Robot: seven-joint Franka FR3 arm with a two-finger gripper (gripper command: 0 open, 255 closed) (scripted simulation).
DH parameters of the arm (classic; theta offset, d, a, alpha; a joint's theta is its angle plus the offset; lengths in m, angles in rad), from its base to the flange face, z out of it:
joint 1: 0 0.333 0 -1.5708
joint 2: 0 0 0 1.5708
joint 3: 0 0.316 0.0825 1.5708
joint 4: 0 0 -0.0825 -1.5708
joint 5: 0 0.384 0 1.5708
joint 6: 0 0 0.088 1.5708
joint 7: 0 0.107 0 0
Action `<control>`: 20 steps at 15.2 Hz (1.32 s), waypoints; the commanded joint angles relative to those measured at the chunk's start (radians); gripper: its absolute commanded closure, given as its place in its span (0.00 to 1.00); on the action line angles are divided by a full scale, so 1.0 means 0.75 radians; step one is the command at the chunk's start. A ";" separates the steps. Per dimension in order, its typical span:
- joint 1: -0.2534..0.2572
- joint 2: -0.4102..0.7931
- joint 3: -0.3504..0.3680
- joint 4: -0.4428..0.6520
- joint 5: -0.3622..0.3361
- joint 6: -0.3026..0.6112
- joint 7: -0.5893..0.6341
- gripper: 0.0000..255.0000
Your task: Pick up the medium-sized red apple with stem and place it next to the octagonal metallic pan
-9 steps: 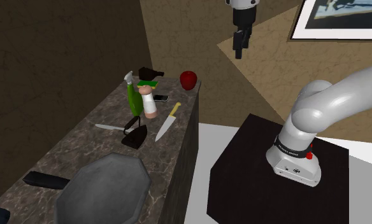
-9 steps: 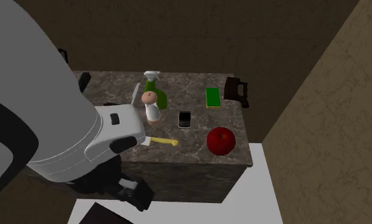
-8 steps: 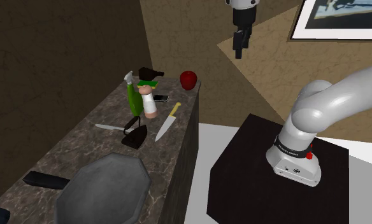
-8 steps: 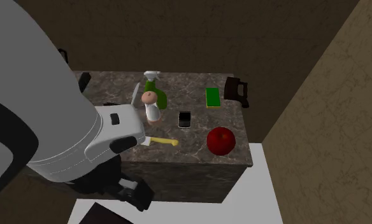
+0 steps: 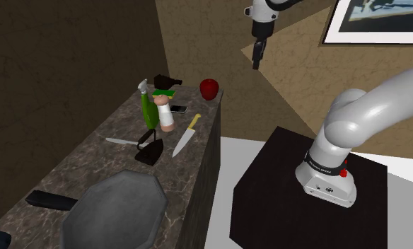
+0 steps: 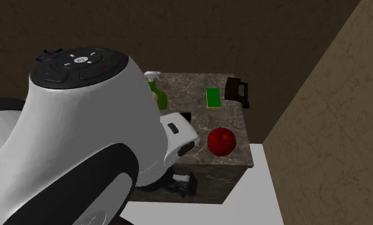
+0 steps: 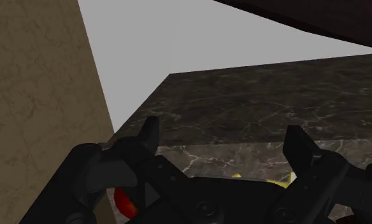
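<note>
One red apple point(image 5: 209, 88) lies well below hand point(image 5: 256, 61).

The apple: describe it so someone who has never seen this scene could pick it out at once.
Find the long dark marbled counter and follow it to its far end in the shoulder view. The apple sits at that end's corner, near the edge, beyond a flat black phone and a green sponge. It is the only round, red thing there.
</note>
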 commanded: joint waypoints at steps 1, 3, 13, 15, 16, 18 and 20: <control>0.010 0.049 -0.070 -0.012 -0.004 0.108 -0.102 0.00; 0.027 0.114 -0.134 -0.010 0.006 0.208 -0.196 0.00; 0.184 0.559 -0.446 0.160 0.280 0.603 -0.770 0.00; 0.219 0.669 -0.499 0.226 0.393 0.644 -0.914 0.00; 0.233 0.726 -0.521 0.263 0.456 0.658 -0.989 0.00; 0.250 0.844 -0.554 0.346 0.594 0.669 -1.142 0.00; 0.246 0.966 -0.566 0.441 0.736 0.661 -1.291 0.00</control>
